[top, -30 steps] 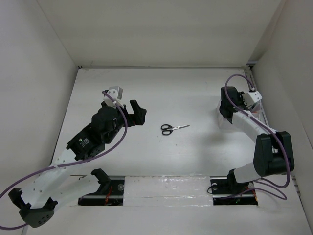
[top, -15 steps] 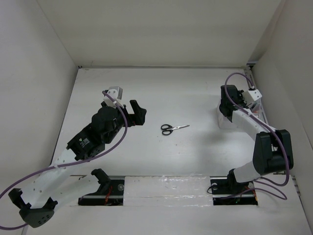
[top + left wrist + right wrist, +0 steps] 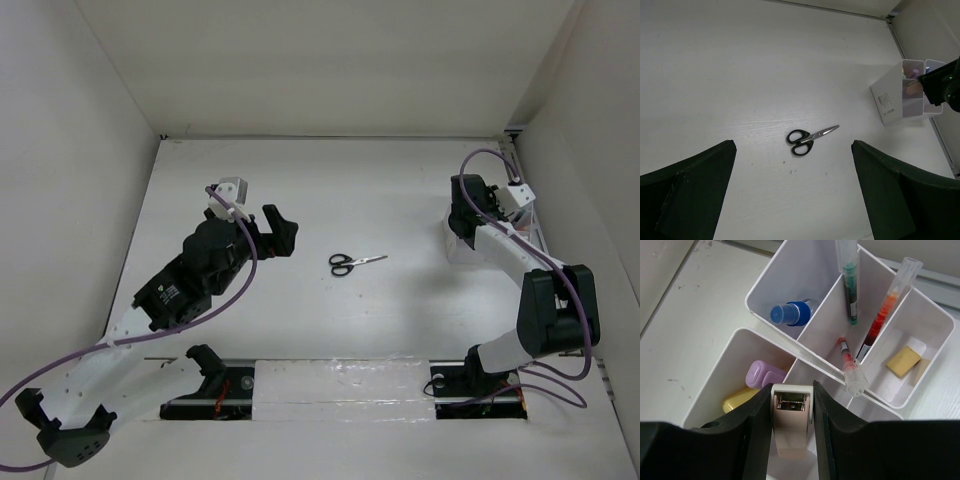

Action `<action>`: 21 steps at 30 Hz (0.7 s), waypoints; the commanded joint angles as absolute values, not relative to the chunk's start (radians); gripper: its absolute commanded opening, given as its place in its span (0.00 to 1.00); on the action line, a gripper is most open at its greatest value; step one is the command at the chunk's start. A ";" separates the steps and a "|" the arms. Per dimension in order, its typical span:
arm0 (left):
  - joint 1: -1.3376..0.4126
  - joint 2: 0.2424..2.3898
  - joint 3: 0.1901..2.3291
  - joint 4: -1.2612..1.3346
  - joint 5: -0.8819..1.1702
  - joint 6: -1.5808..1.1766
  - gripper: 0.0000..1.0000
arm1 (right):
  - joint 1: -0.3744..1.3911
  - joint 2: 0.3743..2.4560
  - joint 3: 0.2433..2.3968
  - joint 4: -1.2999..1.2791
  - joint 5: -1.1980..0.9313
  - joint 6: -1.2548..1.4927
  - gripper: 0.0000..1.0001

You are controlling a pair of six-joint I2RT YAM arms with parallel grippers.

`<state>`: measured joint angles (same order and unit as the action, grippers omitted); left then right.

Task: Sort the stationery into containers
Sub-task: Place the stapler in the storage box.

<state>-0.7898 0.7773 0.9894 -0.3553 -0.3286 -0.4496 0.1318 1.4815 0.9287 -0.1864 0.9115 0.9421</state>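
Scissors [image 3: 356,263] lie mid-table, right of your left gripper [image 3: 250,222], whose jaws stand wide. Handles left, blades right. Left arm is nearer. Right gripper [image 3: 792,410] pinches a pale stapler [image 3: 791,437] over the bins [image 3: 765,300], far right.

Left arm [image 3: 185,285], right arm [image 3: 505,250]: white links, black joint housings, purple cable [image 3: 487,153] along each, white camera block [image 3: 232,190] at wrist; left gripper [image 3: 792,141] dark, blocky.
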 commanded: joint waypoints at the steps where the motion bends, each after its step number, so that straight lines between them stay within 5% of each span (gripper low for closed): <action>1: -0.788 0.762 0.985 -0.318 -0.327 -0.436 1.00 | 0.135 1.463 0.966 -0.173 0.925 0.966 0.17; 14: -0.788 0.762 0.976 -0.318 -0.318 -0.436 1.00 | 0.153 1.463 0.966 -0.202 0.925 0.966 0.55; 21: -0.788 0.753 0.966 -0.308 -0.308 -0.426 1.00 | 0.173 1.454 0.966 -0.202 0.925 0.976 0.65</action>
<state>-0.7898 0.7746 0.9867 -0.3546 -0.3202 -0.4427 0.1562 1.4815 0.9287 -0.2016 0.9108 0.9649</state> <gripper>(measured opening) 0.997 0.639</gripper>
